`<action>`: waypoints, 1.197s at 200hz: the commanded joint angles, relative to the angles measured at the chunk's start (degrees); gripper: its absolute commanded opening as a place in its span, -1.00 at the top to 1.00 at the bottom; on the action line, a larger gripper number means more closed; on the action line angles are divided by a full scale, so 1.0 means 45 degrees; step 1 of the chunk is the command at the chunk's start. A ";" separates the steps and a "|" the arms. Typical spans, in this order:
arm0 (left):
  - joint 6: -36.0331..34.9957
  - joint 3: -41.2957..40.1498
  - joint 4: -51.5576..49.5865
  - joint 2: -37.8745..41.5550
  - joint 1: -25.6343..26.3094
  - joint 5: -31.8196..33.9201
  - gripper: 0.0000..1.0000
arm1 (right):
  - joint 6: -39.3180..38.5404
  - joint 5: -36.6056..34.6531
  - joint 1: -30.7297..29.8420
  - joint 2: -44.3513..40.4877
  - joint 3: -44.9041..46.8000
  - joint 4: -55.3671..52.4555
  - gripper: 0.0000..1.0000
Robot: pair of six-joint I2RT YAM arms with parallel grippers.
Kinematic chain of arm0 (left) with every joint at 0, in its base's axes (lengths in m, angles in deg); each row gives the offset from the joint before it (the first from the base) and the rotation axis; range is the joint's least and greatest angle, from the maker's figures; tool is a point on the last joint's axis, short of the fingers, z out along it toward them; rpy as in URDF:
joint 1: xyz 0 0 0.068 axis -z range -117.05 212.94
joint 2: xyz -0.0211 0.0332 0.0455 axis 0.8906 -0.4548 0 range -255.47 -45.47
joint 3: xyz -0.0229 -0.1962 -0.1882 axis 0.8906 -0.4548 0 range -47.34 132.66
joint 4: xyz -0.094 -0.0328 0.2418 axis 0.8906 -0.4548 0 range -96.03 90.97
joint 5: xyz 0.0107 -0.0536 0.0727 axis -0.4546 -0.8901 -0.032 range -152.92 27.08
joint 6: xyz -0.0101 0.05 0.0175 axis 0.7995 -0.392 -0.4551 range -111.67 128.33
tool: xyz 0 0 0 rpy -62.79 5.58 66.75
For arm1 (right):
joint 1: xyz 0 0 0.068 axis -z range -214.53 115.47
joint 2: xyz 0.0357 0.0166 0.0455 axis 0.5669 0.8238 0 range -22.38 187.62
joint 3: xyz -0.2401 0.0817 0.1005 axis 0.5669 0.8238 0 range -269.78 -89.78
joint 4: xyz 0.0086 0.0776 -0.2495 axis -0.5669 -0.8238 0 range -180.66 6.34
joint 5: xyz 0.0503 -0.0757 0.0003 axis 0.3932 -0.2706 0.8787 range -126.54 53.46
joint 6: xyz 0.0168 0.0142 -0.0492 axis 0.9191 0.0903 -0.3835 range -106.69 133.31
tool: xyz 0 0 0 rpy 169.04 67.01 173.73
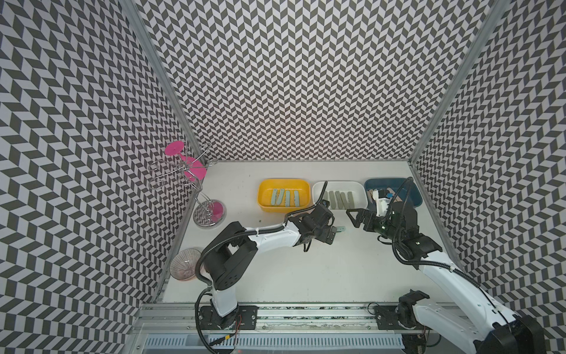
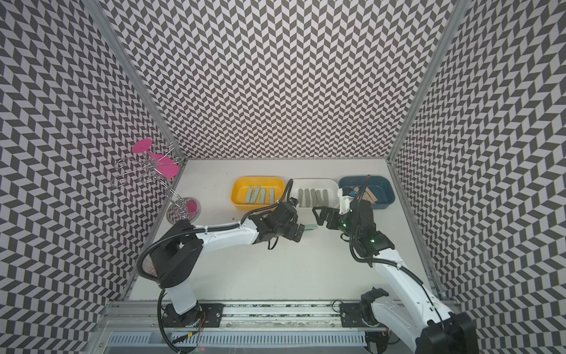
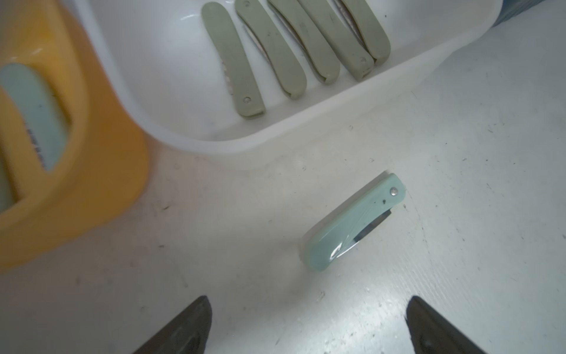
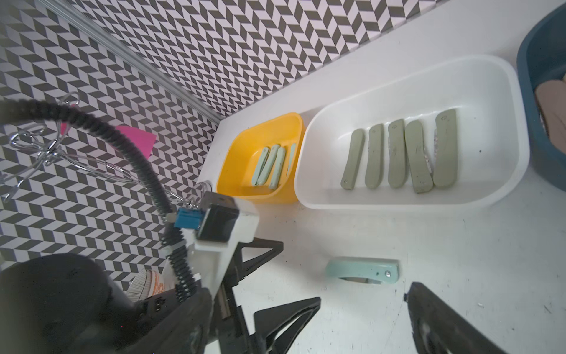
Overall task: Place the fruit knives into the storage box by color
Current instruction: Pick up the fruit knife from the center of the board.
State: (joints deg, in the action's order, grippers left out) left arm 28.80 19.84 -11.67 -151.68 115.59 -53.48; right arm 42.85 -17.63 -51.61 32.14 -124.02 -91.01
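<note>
One pale mint-blue fruit knife (image 3: 352, 223) lies free on the table (image 1: 306, 269), in front of the white storage box (image 1: 340, 184). It shows in both top views (image 2: 311, 227) between the two grippers. My left gripper (image 3: 307, 306) is open just short of the knife, with nothing between its fingers. From the other side, my right gripper (image 4: 364, 295) is open too, close to the same knife (image 4: 363, 271). The yellow box (image 1: 263, 196) holds several mint-blue knives (image 1: 284, 197). Several sage-green knives (image 4: 398, 153) lie in the white box. Peach knives (image 1: 372, 193) lie in the blue box (image 1: 416, 196), mostly hidden by my right arm.
The three boxes stand in a row at the back of the table. A wire glass rack with pink glasses (image 1: 183, 171) stands at the back left. A ribbed bowl (image 1: 183, 263) sits at the left edge beside my left arm.
</note>
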 commanded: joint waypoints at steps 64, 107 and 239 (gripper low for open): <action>-0.0986 0.2283 0.0920 -0.2380 0.0016 -0.0970 -0.97 | 0.0364 0.0324 0.0041 -0.0915 0.0220 0.0124 -0.94; -0.1053 0.2404 0.0986 -0.2864 0.0252 -0.1725 -0.96 | 0.0717 0.0601 0.0042 -0.1709 0.0255 -0.0067 -0.94; 0.0313 0.2341 -0.0915 -0.3100 0.1637 0.2063 -0.48 | 0.1260 0.1023 0.0030 -0.2417 0.0428 0.0033 -0.94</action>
State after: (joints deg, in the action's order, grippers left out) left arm 28.93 26.16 -9.11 -162.20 122.58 -53.70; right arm 47.88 -13.69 -51.61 22.15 -122.84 -92.65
